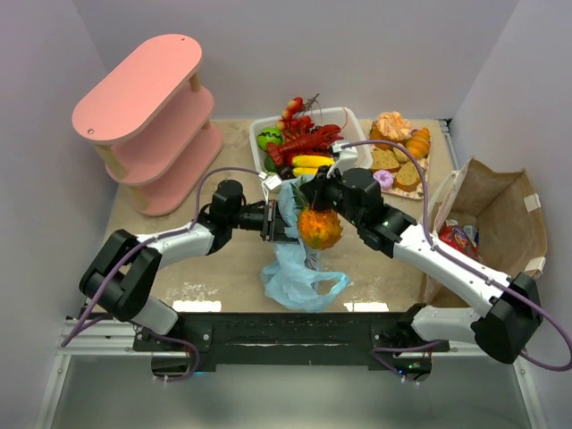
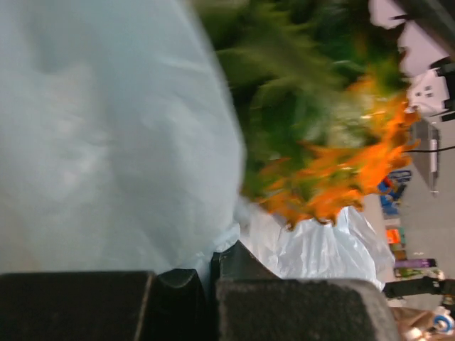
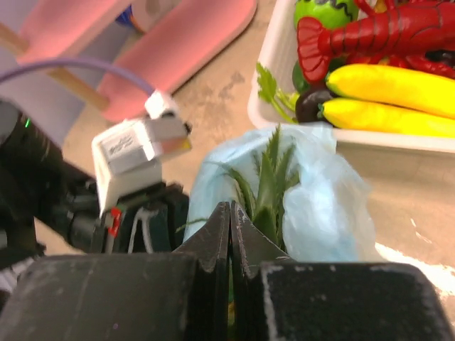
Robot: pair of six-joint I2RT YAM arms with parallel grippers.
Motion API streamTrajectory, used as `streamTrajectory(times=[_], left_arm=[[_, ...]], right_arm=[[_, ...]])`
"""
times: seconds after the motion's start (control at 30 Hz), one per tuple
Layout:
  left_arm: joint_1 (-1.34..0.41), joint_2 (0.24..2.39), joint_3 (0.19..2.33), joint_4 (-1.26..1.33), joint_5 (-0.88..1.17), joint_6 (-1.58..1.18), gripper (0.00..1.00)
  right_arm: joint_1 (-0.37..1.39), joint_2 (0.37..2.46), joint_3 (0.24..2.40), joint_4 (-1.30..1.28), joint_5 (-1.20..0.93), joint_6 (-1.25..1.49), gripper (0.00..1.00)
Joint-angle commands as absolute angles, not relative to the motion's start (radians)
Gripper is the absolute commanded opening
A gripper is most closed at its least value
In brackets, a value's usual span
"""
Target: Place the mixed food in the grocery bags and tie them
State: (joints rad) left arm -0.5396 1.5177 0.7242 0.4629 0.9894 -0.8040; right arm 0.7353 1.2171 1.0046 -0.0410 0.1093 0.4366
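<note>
Near the middle of the bench (image 1: 223,268), the right end effector (image 3: 229,213) is clamped on the leaves of the pineapple (image 1: 320,229), which hangs crown-up with its long axis vertical. Just to its left, the left end effector (image 1: 279,223) pinches the raised rim of the blue bag (image 1: 299,279), whose body sags below toward the near edge

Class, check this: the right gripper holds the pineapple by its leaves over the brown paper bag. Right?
No. The right gripper holds the pineapple by its leaves over the light-blue plastic bag; the brown paper bag stands apart at the right. The top external view shows it.
</note>
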Motion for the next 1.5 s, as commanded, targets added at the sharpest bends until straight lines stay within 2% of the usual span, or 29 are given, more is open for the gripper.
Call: streamTrajectory(times=[0.0, 0.17, 0.23, 0.27, 0.33, 0.37, 0.4, 0.47, 0.63, 0.7, 0.73, 0.8, 0.83, 0.87, 0.93, 0.97, 1.03, 1.13, 1.17, 1.27, 1.37, 1.4, 1.43, 1.47], left_arm=[[-0.555, 1.506, 0.669, 0.768, 1.009, -0.983, 0.00], [-0.538, 1.542, 0.670, 0.746, 1.014, -0.944, 0.01], [-0.526, 1.542, 0.707, 0.645, 1.008, -0.896, 0.14], [-0.523, 1.533, 0.728, 0.585, 0.985, -0.809, 0.31], [-0.525, 1.516, 0.814, 0.334, 0.936, -0.689, 0.46], [-0.525, 1.499, 0.845, 0.249, 0.870, -0.582, 0.57], [-0.525, 1.491, 0.897, 0.109, 0.835, -0.539, 0.61], [-0.525, 1.467, 0.937, 0.005, 0.731, -0.444, 0.66], [-0.531, 1.407, 1.009, -0.221, 0.493, -0.319, 0.67], [-0.537, 1.385, 1.044, -0.314, 0.352, -0.247, 0.72], [-0.538, 1.344, 1.045, -0.330, 0.307, -0.230, 0.73], [-0.561, 1.287, 1.025, -0.348, 0.137, -0.207, 0.82], [-0.572, 1.228, 1.014, -0.354, 0.083, -0.206, 0.84], [-0.589, 1.200, 1.002, -0.356, -0.036, -0.216, 0.89], [-0.658, 1.134, 0.956, -0.373, -0.160, -0.239, 0.90], [-0.679, 1.120, 0.934, -0.408, -0.255, -0.267, 0.91], [-0.733, 1.095, 0.916, -0.449, -0.308, -0.311, 0.92], [-0.762, 1.072, 0.859, -0.498, -0.269, -0.431, 0.95], [-0.764, 1.065, 0.815, -0.489, -0.200, -0.484, 0.96], [-0.773, 1.002, 0.670, -0.375, -0.047, -0.558, 0.94], [-0.773, 0.936, 0.556, -0.315, -0.018, -0.606, 0.89], [-0.773, 0.925, 0.539, -0.314, -0.032, -0.609, 0.86], [-0.773, 0.908, 0.520, -0.313, -0.070, -0.620, 0.76], [-0.773, 0.907, 0.485, -0.301, -0.087, -0.621, 0.71]], right_arm=[[0.733, 1.258, 0.945, 0.139, 0.257, 0.532, 0.00], [0.733, 1.298, 0.905, 0.204, 0.399, 0.538, 0.00], [0.733, 1.308, 0.908, 0.210, 0.419, 0.534, 0.00], [0.732, 1.312, 0.910, 0.213, 0.425, 0.534, 0.00], [0.732, 1.316, 0.911, 0.225, 0.426, 0.537, 0.00], [0.733, 1.319, 0.911, 0.229, 0.426, 0.538, 0.00], [0.732, 1.324, 0.914, 0.229, 0.423, 0.540, 0.00], [0.733, 1.327, 0.922, 0.225, 0.411, 0.535, 0.00], [0.732, 1.309, 0.986, 0.111, 0.304, 0.440, 0.00], [0.733, 1.257, 0.982, 0.072, 0.249, 0.384, 0.00], [0.732, 1.235, 0.979, 0.017, 0.244, 0.370, 0.06], [0.733, 1.172, 0.965, -0.061, 0.207, 0.331, 0.40], [0.733, 1.158, 0.966, -0.095, 0.187, 0.321, 0.63], [0.733, 1.144, 0.968, -0.127, 0.172, 0.311, 0.71], [0.732, 1.117, 0.974, -0.221, 0.131, 0.284, 0.85], [0.733, 1.106, 0.974, -0.239, 0.111, 0.250, 0.88], [0.732, 1.066, 0.953, -0.262, 0.032, 0.215, 0.92], [0.732, 1.031, 0.945, -0.308, -0.076, 0.164, 0.95], [0.732, 1.025, 0.943, -0.324, -0.093, 0.172, 0.98], [0.733, 1.009, 0.902, -0.330, -0.182, 0.205, 0.96], [0.735, 1.014, 0.844, -0.311, -0.334, 0.221, 0.90], [0.742, 1.014, 0.813, -0.292, -0.372, 0.221, 0.84], [0.755, 1.014, 0.799, -0.284, -0.397, 0.221, 0.81], [0.802, 1.019, 0.789, -0.279, -0.409, 0.213, 0.80]])
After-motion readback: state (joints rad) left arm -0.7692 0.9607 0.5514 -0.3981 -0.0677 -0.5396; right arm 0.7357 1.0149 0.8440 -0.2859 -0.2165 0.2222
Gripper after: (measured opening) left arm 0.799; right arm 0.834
